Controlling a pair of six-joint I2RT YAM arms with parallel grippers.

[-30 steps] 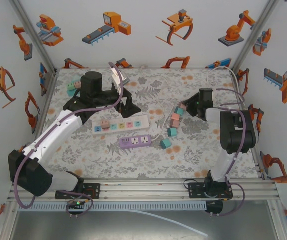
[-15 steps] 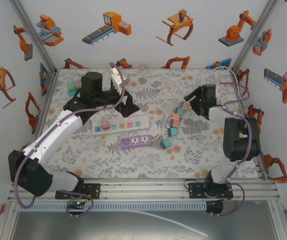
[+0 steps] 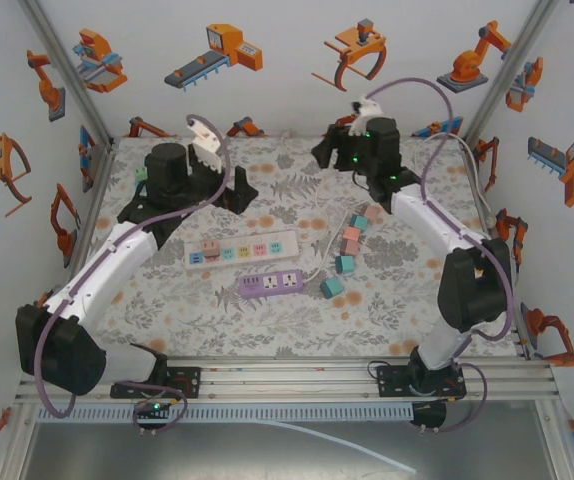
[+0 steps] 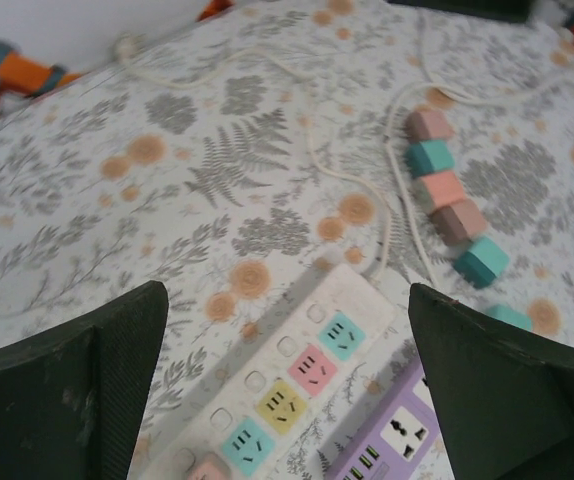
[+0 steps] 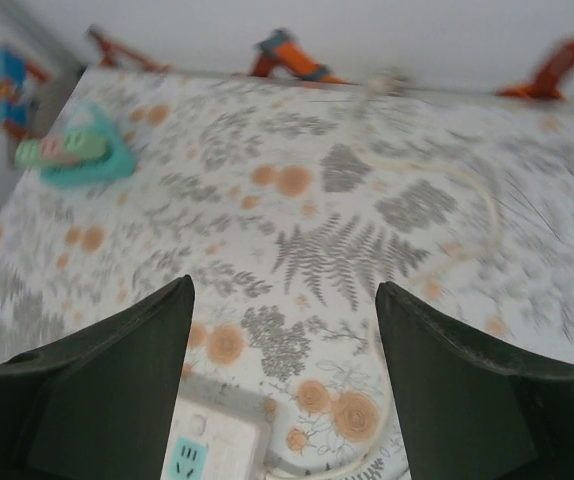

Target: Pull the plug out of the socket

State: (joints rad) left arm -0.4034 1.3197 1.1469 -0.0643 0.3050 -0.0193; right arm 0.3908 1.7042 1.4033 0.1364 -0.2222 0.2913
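A white power strip (image 3: 242,248) with coloured sockets lies mid-table, and a purple strip (image 3: 270,283) lies just in front of it. In the left wrist view the white strip (image 4: 297,375) has coloured sockets, with the purple strip (image 4: 392,450) beside it. Several pink and teal cube plugs (image 3: 350,238) lie loose in a row on a white cord to the right, also in the left wrist view (image 4: 445,190). My left gripper (image 3: 235,190) hangs open above the white strip (image 4: 287,300). My right gripper (image 3: 325,152) is raised at the back centre, open and holding nothing (image 5: 282,290).
One teal cube (image 3: 332,287) lies by the purple strip's right end. A teal and pink piece (image 5: 77,155) sits in the back left corner (image 3: 142,178). White cord (image 4: 317,165) loops over the floral mat. Enclosure walls close in the back and both sides.
My right arm has swung from the cube plugs at the right up to the back centre, its jaws wider apart. My left gripper has drawn back a little to the left.
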